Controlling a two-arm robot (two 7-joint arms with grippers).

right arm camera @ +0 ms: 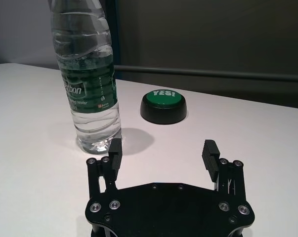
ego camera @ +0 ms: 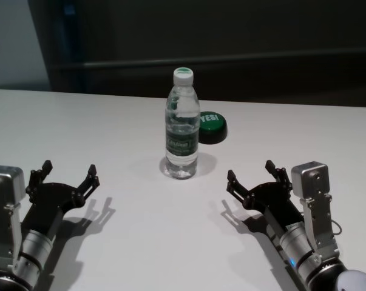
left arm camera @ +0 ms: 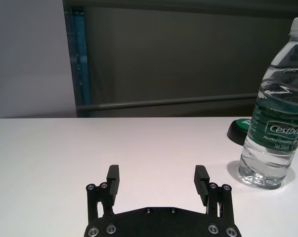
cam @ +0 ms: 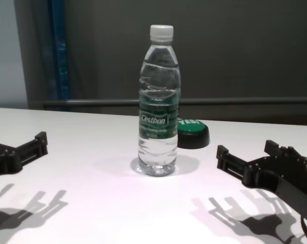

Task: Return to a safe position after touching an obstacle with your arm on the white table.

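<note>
The obstacle, a clear water bottle with a white cap and green label, stands upright mid-table on the white table; it also shows as the obstacle, the obstacle and the obstacle. My left gripper hovers low at the near left, open and empty, well clear of the bottle. On the near right my right gripper is open too, holding nothing, a short way from the bottle's base. Both grippers' fingers stand wide apart.
A low black puck with a green top marked "YES!" sits just behind and right of the bottle, also the puck. A dark wall and rail run behind the table's far edge.
</note>
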